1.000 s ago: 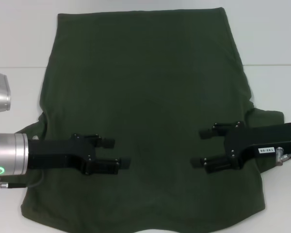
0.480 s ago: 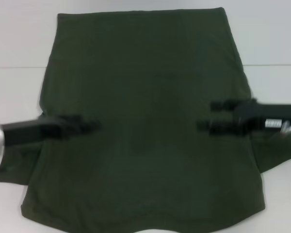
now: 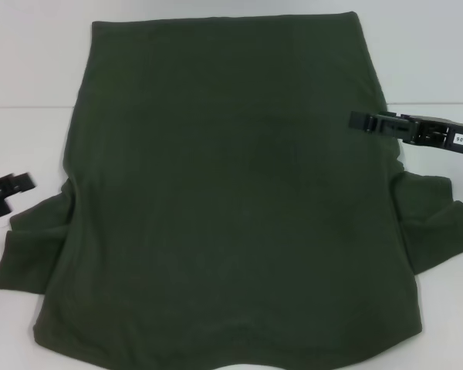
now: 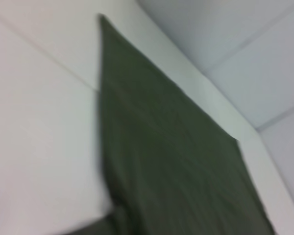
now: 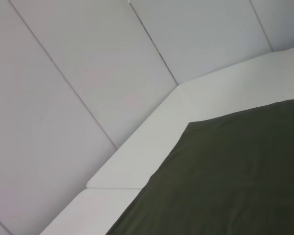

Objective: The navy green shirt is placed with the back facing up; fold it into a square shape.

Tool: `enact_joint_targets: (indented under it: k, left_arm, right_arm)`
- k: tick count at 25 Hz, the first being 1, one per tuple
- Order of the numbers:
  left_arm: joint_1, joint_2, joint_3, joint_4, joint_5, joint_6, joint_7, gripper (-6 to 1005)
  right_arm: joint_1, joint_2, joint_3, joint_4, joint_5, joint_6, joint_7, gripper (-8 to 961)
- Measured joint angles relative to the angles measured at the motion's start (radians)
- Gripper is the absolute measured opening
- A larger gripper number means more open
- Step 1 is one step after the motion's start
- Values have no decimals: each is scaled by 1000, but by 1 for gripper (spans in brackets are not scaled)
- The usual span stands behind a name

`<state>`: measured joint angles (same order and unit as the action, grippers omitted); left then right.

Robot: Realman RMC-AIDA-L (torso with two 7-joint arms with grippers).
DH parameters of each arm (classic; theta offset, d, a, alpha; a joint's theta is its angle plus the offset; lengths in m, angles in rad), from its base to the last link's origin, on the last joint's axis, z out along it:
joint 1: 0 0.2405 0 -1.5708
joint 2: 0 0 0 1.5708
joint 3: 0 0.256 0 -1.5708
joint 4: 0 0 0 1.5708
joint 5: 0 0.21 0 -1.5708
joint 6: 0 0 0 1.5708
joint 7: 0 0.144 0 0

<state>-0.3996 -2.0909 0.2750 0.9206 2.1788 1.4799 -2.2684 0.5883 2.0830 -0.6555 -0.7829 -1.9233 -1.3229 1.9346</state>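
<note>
The navy green shirt [image 3: 231, 200] lies flat on the white table [image 3: 31, 146], plain back up, hem toward the far wall. Both short sleeves stick out at the near sides. My left gripper [image 3: 11, 196] is at the left edge of the head view, off the cloth beside the left sleeve [image 3: 31, 247], open and holding nothing. My right gripper [image 3: 363, 121] hovers over the shirt's right edge, above the right sleeve [image 3: 436, 220], seen edge-on. The left wrist view shows a stretch of the shirt [image 4: 176, 171]. A corner of the shirt [image 5: 235, 176] shows at the lower right of the right wrist view.
White wall panels [image 5: 88, 73] rise behind the table's far edge. A seam in the tabletop [image 3: 23, 107] runs across high in the head view on both sides of the shirt. Bare table lies left and right of the cloth.
Both grippers have pulled outward from over the shirt's lower middle. The left one is now off the cloth at the left edge, the right one higher at the right edge. Both sleeves lie spread out.
</note>
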Motion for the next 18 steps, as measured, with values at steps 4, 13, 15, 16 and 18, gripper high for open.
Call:
enact_joint_targets:
  k: [4, 13, 15, 16, 18]
  left_arm:
    - [38, -12, -29, -20, 16, -82, 51, 867]
    - [55, -27, -26, -114, 18, -187, 238, 839]
    - [52, -27, -24, -125, 18, -199, 247, 840]
    - [50, -28, -23, -130, 18, -202, 250, 840]
    - [49, -28, -20, -139, 18, -202, 253, 840]
  right_arm:
    - [7, 0, 2, 13, 0, 27, -5, 940]
    - [12, 0, 5, 15, 1, 34, -7, 938]
    - [12, 0, 5, 15, 1, 34, -7, 937]
    - [12, 0, 5, 16, 1, 34, -7, 937]
    - [11, 0, 5, 16, 1, 34, -7, 937]
